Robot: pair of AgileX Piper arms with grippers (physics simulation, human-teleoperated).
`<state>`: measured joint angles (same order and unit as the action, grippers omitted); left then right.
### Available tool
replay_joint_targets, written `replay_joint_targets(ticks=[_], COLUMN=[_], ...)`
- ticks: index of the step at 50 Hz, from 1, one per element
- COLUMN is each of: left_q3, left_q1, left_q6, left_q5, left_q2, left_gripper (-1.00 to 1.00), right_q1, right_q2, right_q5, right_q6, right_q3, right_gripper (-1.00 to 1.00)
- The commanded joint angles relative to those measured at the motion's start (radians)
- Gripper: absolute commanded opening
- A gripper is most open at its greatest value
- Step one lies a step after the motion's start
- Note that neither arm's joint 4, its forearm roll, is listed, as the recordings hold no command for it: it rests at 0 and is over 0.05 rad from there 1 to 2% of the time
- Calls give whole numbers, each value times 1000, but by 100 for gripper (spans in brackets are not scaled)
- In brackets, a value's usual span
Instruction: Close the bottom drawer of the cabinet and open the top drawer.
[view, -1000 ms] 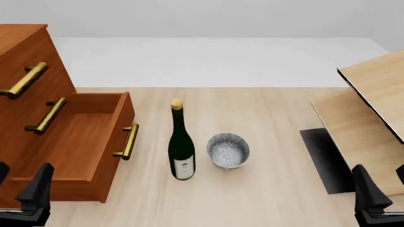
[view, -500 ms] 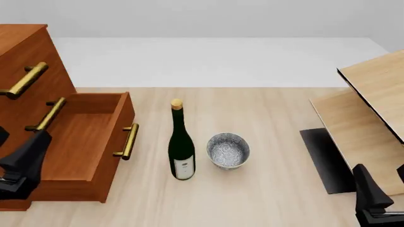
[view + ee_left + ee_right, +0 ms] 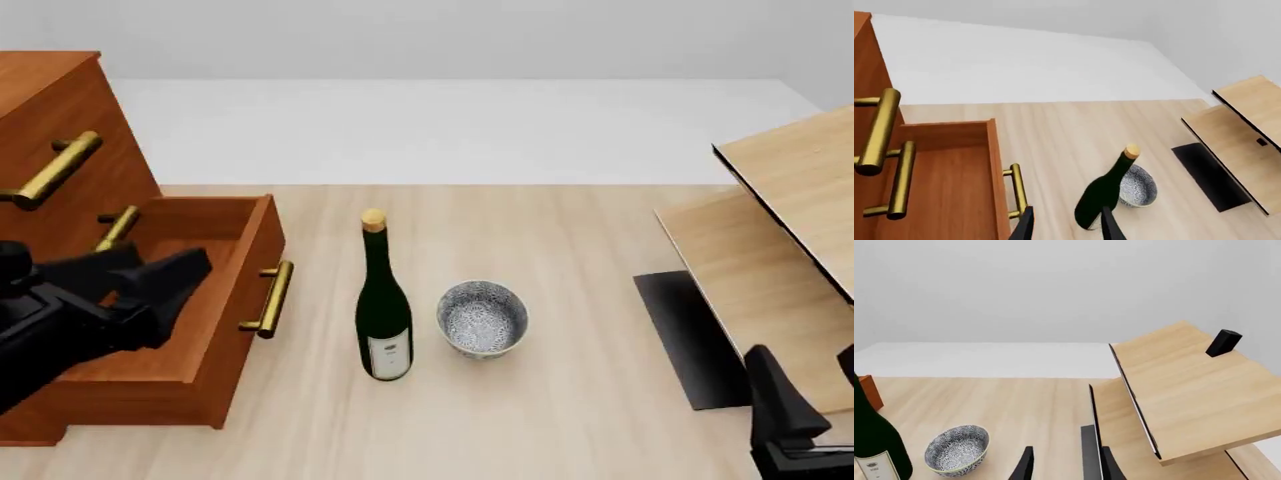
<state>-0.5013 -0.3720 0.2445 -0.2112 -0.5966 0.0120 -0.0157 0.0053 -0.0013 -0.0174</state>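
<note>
I am working two arms at a pale wooden counter [image 3: 587, 420]. The cabinet [image 3: 60, 130] stands at the far left, about nine o'clock in the front view. Its bottom drawer [image 3: 180, 330] is pulled well out over the counter, tray open to the camera, with its brass handle [image 3: 271, 298] on the front face. The top drawer [image 3: 54, 168] is shut, its brass handle high at ten o'clock.

My left hand [image 3: 160, 280] hovers above the open tray, fingers slightly spread and holding nothing. In its wrist view the two fingertips [image 3: 1026, 227] point toward the bottom drawer's handle. My right hand [image 3: 781, 420] sits idle at five o'clock, fingers a little apart, empty.

A green wine bottle [image 3: 383, 310] stands upright just right of the drawer front, with a patterned bowl [image 3: 482, 318] beside it.

To close the drawer well, I judge the hand should come round to the outside of the front face, near the handle, and push squarely toward nine o'clock along the drawer's travel. The risk is the bottle: I would keep the arm low and left so it is not tipped.
</note>
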Motion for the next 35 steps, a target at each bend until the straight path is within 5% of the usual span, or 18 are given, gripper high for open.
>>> replay_joint_targets(ticks=[1,35], left_q3=[-21,164], left_q1=[-83,-227], left_q6=[63,253], left_q5=[-39,129], left_q2=[-106,-240], left_gripper=[100,100], right_q1=[3,12], right_q2=[-22,13], right_q5=[-21,9], right_q6=[-2,-1], right_q3=[0,4], right_gripper=[100,100])
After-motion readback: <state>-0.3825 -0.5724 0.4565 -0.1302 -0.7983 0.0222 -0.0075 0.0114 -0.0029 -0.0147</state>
